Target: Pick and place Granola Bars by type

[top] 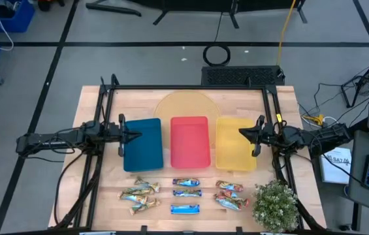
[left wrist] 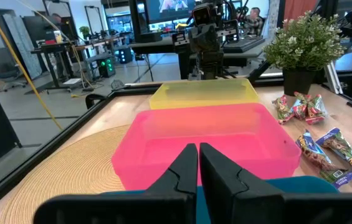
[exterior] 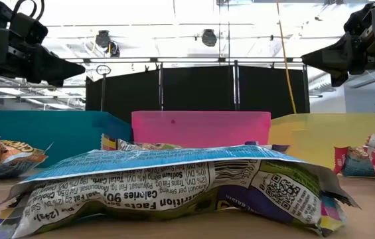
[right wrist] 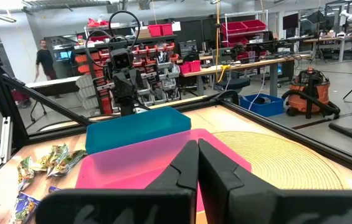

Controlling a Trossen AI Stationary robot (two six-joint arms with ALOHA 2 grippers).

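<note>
Nine granola bars lie in three groups along the table's near edge: tan-gold ones (top: 138,194) on the left, blue-white ones (top: 186,192) in the middle, red-orange ones (top: 230,194) on the right. One blue-white bar (exterior: 174,186) fills the low view, flat on the wood. My left gripper (top: 132,135) (left wrist: 197,165) hovers shut above the left edge of the blue tray (top: 143,144). My right gripper (top: 243,132) (right wrist: 197,162) hovers shut above the right part of the yellow tray (top: 235,142). Both hang high above the table (exterior: 81,66) (exterior: 304,58).
A red tray (top: 190,141) sits between the blue and yellow trays. A round woven mat (top: 184,108) lies behind them. A potted plant (top: 275,205) stands at the near right corner, beside the red-orange bars. A black frame (top: 191,88) borders the table. A person (right wrist: 43,59) walks far behind.
</note>
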